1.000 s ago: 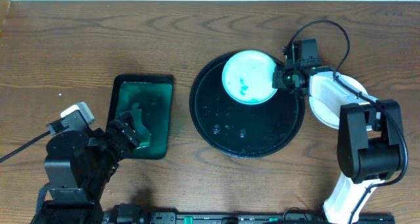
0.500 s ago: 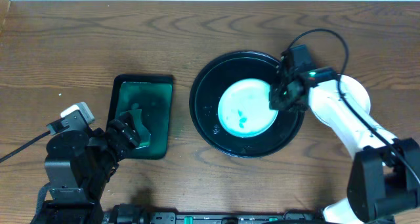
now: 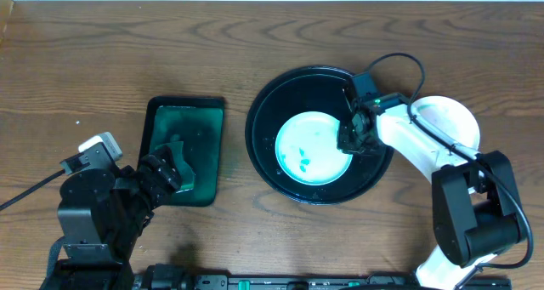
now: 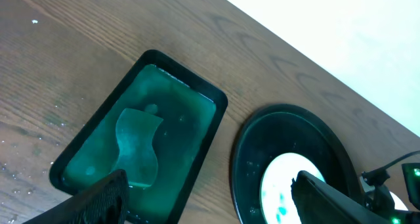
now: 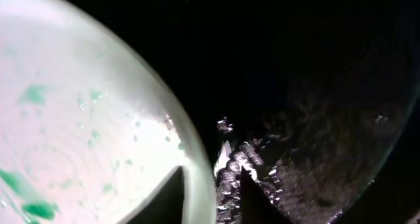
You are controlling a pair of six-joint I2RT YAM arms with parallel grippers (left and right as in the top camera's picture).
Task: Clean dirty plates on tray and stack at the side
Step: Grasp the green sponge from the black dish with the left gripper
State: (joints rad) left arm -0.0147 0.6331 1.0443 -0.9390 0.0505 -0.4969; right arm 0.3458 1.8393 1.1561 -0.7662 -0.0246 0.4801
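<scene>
A dirty plate (image 3: 310, 148), white with teal-green smears, lies flat inside the round black tray (image 3: 293, 94). My right gripper (image 3: 350, 137) is at the plate's right edge. In the right wrist view the right gripper (image 5: 210, 179) is open and straddles the plate's (image 5: 79, 119) rim, with a gap between the rim and the outer finger. Wet black tray (image 5: 315, 86) shows beside it. My left gripper (image 3: 166, 173) stands open at the near end of the rectangular tray. The left wrist view also shows the left gripper (image 4: 220, 211), the round tray (image 4: 252, 152) and the plate (image 4: 282, 184).
A rectangular black tray (image 3: 185, 150) with a green-stained inside holds a sponge (image 4: 138, 145). White plates (image 3: 446, 124) lie on the table just right of the round tray, partly under the right arm. Water drops dot the round tray's floor.
The right gripper carried the plate from the tray's far edge to its middle and set it down flat. Its jaws have parted. The left arm has not moved.
</scene>
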